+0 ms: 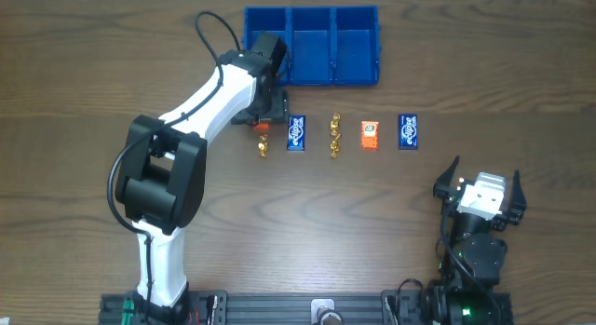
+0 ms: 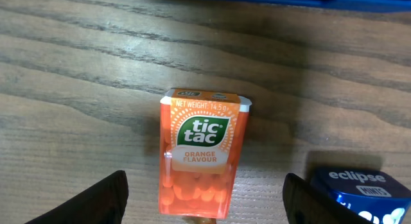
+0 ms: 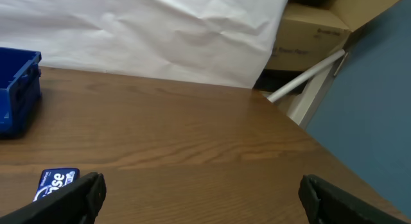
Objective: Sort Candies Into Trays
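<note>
An orange mint box (image 2: pixel 200 156) lies flat on the wooden table, and my left gripper (image 2: pixel 205 205) stands open just above it with one finger on each side. From above, this gripper (image 1: pixel 264 116) is just in front of the blue three-compartment tray (image 1: pixel 312 46). The row of candies runs rightward: a gold wrapped candy (image 1: pixel 264 146), a blue gum box (image 1: pixel 297 132), two gold candies (image 1: pixel 335 137), a second orange box (image 1: pixel 370 135) and a second blue box (image 1: pixel 408 131). My right gripper (image 1: pixel 481 181) is open near its base, holding nothing.
The tray's compartments look bare from above. The right wrist view catches the tray's end (image 3: pixel 16 89), a blue box (image 3: pixel 54 182), the table's far edge, white sheeting and cardboard boxes (image 3: pixel 314 34) beyond. Open tabletop lies in front of the candy row.
</note>
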You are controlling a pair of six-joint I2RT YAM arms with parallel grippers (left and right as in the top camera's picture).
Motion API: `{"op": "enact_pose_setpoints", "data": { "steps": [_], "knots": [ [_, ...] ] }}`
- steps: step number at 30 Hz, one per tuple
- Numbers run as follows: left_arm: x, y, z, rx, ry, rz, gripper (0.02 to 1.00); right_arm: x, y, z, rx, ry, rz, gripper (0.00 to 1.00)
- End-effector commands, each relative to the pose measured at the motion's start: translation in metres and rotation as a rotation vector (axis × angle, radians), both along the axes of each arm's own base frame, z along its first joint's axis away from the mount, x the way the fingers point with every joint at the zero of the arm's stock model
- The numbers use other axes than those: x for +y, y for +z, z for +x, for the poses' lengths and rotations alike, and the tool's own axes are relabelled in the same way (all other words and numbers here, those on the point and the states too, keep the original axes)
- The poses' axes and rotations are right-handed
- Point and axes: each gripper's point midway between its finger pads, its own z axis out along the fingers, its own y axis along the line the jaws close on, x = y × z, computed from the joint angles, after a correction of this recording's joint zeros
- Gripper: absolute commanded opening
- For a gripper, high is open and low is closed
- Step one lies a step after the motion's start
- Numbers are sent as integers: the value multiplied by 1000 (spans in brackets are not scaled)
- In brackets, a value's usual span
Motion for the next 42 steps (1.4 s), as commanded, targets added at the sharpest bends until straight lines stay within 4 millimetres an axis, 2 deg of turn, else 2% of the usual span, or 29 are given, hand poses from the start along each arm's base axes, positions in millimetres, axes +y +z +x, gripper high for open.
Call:
{"op": "enact_pose_setpoints", "data": {
  "steps": [1,7,22,27,32,42],
  "knots": [
    [3,-6,2,12,-62,10,781,-1,-1,-1,4,-7,-5,998],
    [12,-11,1,39,-71,2,766,-1,-1,-1,4,-7,-5,998],
    [12,-22,-3,66,-87,10,748,-1,-1,-1,4,-7,-5,998],
    [12,-22,-3,67,-87,10,713,-1,-1,-1,4,-7,-5,998],
    [10,-22,-3,70,-89,2,557,-1,-1,-1,4,-7,-6,998],
    [4,-22,-2,67,-96,-30,338,-1,-1,-1,4,-7,-5,998]
  ]
}}
